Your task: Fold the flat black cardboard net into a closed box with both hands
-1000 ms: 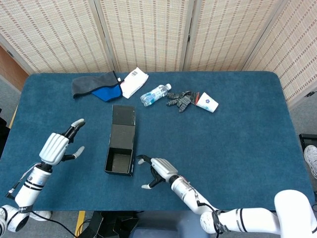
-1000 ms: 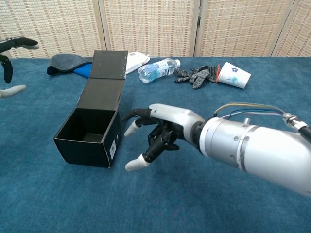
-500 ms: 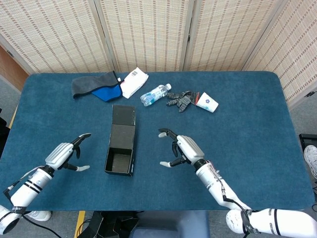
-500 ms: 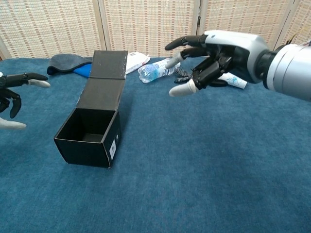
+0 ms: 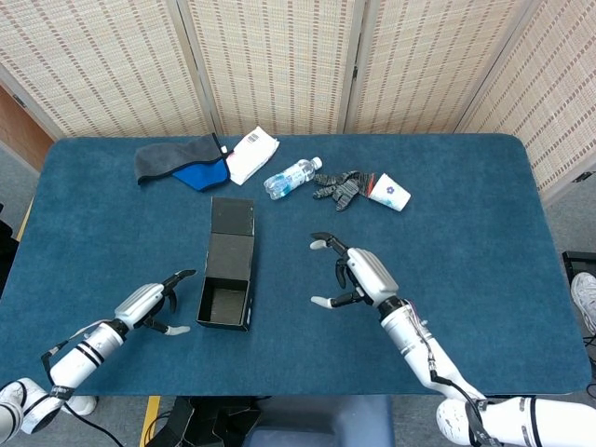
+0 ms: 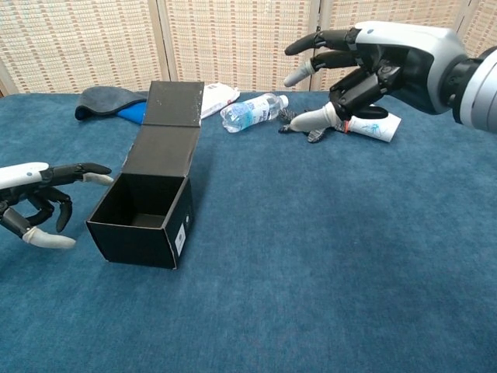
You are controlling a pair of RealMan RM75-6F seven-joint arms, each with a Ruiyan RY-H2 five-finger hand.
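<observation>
1. Since a second ago the left hand (image 5: 149,303) has dropped in toward the near left corner of the black box (image 5: 226,276), and the right hand (image 5: 361,274) has pulled away from the box's near right side to a spot well right of it.
2. From the chest view the left forearm is cut off by the frame edge, and the right arm runs out at the right edge.
3. Part of the paper cup (image 6: 373,124) and the glove (image 6: 304,123) is hidden behind the right hand in that view.
4. Left hand (image 6: 37,202): low, just beside the box's near left wall, fingers loosely curled and spread, gripping nothing; whether a fingertip touches the wall I cannot tell.
5. Right hand (image 6: 373,66): raised above the table (image 5: 466,242), fingers apart and bent, empty.
6. Box: left of the table's centre, standing open on top, its lid flap lying back toward the far side.
7. Far side: a dark cloth (image 5: 182,163), a white packet (image 5: 251,154) and a water bottle (image 5: 292,177).
</observation>
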